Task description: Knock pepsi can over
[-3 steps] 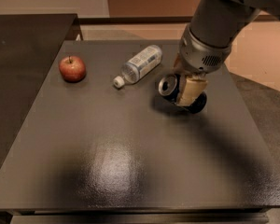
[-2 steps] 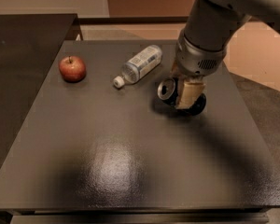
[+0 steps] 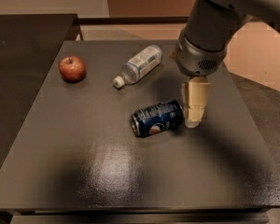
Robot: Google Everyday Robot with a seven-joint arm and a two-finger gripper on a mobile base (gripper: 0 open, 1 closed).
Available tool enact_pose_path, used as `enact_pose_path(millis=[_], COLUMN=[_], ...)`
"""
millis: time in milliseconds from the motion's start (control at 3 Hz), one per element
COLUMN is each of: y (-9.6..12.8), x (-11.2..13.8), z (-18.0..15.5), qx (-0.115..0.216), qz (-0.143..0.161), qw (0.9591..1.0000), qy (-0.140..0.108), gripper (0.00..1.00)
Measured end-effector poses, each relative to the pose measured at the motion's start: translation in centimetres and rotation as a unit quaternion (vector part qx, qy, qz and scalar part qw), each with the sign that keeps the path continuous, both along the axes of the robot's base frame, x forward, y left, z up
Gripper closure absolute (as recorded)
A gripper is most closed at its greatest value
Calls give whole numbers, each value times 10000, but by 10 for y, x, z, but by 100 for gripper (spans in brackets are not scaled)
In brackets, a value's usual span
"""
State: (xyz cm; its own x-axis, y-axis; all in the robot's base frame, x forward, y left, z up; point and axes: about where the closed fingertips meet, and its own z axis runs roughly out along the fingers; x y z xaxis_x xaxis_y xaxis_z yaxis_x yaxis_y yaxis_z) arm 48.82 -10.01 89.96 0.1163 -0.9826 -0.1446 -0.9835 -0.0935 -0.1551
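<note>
Pepsi can [image 3: 157, 118] lies on its side near the middle of the table [image 3: 84, 181], its silver end facing front-left. Judged light, stiff, smooth and prone to roll; it needs only a push on the side wall, not a grasp. Gripper [image 3: 195, 107] hangs just beside the can's right end, pointing down. Contact is unconfirmed, and the gripper is open. The arm [image 3: 205, 41] enters from upper right.

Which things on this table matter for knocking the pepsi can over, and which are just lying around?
Part of the job:
pepsi can, already lying on its side
gripper, low over the table, close beside the can

Just lying about:
apple, upright
clear bottle, on its side
</note>
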Motion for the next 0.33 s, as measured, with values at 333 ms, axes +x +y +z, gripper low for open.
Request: enact_pose_path(millis=[333], y=[0], x=[0], z=[0], qx=[0], qz=[0], qw=[10000], qy=[-1], gripper=[0])
